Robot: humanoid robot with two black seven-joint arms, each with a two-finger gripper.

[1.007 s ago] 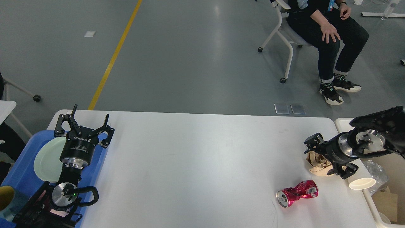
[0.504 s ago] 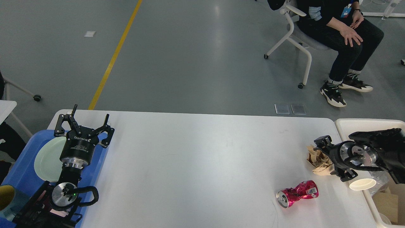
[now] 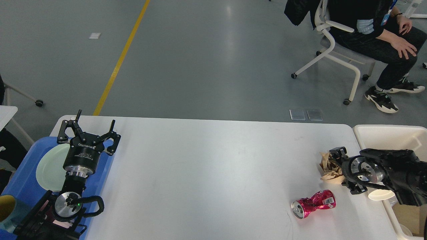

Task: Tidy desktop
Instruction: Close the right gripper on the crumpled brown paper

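The white desktop (image 3: pixel 213 173) fills the lower half of the head view. At its right end lies a crumpled wad of brown paper (image 3: pixel 328 166). My right gripper (image 3: pixel 337 169) is pressed against the wad from the right, low over the surface. It is dark and seen from behind, so its fingertips are hidden. A crushed red can (image 3: pixel 313 203) lies on its side just in front of the paper. My left gripper (image 3: pixel 88 131) stands open and empty over the desktop's left edge.
A blue tray (image 3: pixel 20 181) at the left holds a pale green plate (image 3: pixel 50 166) and a yellow cup (image 3: pixel 5 206). A cream-white bin (image 3: pixel 383 136) stands off the right edge, with a white paper cup (image 3: pixel 380 194) by my right arm. A seated person (image 3: pixel 377 36) is beyond.
My right arm has dropped lower and swung towards the bin side, and the paper wad has shifted slightly left. The seated person rolled to the right. My left arm has not moved.
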